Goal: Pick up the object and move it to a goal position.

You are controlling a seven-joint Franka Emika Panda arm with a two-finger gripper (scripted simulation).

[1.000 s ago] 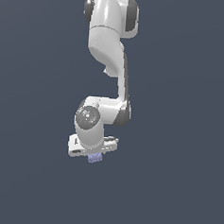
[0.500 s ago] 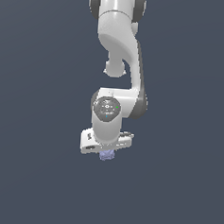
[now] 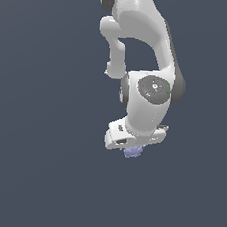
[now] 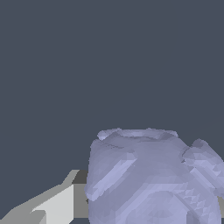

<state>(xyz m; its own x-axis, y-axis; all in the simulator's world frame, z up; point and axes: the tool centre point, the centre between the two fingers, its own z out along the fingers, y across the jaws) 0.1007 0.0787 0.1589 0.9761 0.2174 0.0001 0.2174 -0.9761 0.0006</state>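
The object point(image 3: 132, 152) is a small pale lavender-blue block that pokes out beneath the white hand of the arm in the exterior view. My gripper point(image 3: 132, 149) is shut on it and holds it in the air, with nothing beneath it. The lower right of the wrist view is filled by the object point(image 4: 151, 177), a faceted lavender lump with a rounded rim on one face. One grey-white finger point(image 4: 48, 205) shows beside it; the other finger is hidden behind the object.
Only the white arm point(image 3: 140, 35) with its round joint cap point(image 3: 155, 88) stands against a plain dark blue-grey background. No table, edge or goal marker shows in either view.
The arm has swung toward the exterior view's right and nearer the camera, carrying the object with it. The grip on the object is unchanged.
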